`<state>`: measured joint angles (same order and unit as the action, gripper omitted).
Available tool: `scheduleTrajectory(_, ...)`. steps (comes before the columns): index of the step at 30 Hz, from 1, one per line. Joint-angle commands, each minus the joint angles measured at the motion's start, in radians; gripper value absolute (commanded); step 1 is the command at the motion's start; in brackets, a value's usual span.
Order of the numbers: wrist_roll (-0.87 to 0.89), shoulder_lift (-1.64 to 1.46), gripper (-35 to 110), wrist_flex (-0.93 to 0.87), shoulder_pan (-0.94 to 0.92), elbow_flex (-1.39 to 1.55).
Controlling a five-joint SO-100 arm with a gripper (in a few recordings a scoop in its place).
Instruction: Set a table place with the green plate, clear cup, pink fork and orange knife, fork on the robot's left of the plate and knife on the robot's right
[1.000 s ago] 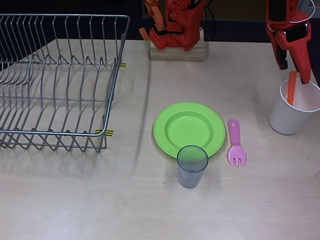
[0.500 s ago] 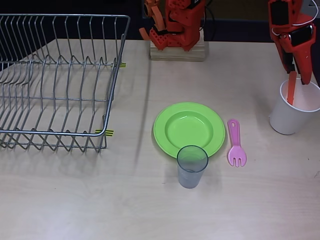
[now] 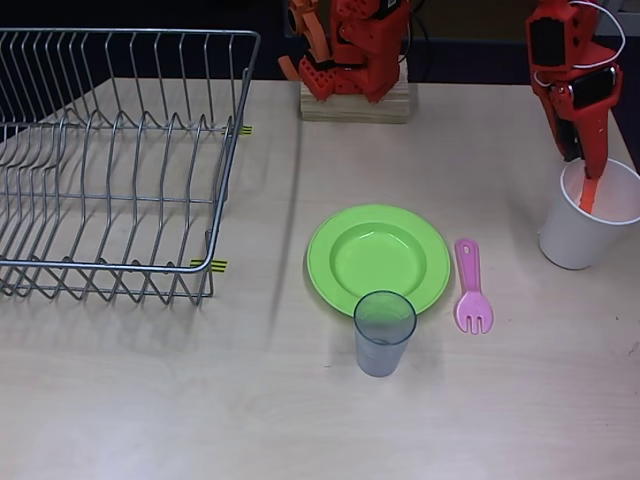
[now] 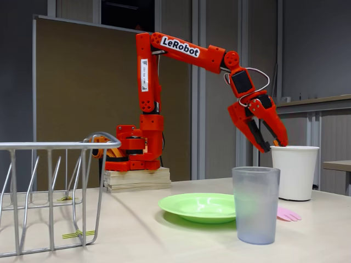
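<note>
The green plate (image 3: pixel 325 250) (image 4: pixel 181 204) lies mid-table. In the overhead view the clear cup (image 3: pixel 384 330) (image 4: pixel 255 205) stands upright against the plate's near rim, and the pink fork (image 3: pixel 470 290) (image 4: pixel 288 213) lies flat just right of the plate. The orange knife (image 3: pixel 588 195) stands on end inside a white paper cup (image 3: pixel 575 240) (image 4: pixel 295 172) at the right edge, with its upper part hidden by my fingers. My gripper (image 3: pixel 583 165) (image 4: pixel 270 147) points down at the cup's rim over the knife's top. Its jaws are apart in the fixed view.
A wire dish rack (image 3: pixel 120 160) (image 4: pixel 49 164) takes up the table's left side in the overhead view. My arm's base (image 3: pixel 350 60) sits on a wooden block at the back. Bare tabletop lies left of the plate and along the front.
My gripper has come down and slightly left, from above the paper cup to its rim, and now covers the knife's top. Plate, clear cup and fork have not moved.
</note>
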<state>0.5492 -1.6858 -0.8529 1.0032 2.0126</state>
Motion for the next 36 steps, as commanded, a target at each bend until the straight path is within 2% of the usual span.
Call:
scheduleTrajectory(1, 0.005, -0.023, 21, 0.0, 0.005, 0.014)
scheduleTrajectory(7, 0.054, -0.026, 30, -0.025, 0.028, 0.012)
scheduleTrajectory(17, 0.118, 0.017, 29, -0.032, 0.064, -0.046)
scheduleTrajectory(29, 0.132, 0.048, 22, -0.04, 0.075, -0.109)
scheduleTrajectory(36, 0.115, 0.052, 13, -0.031, 0.072, -0.118)
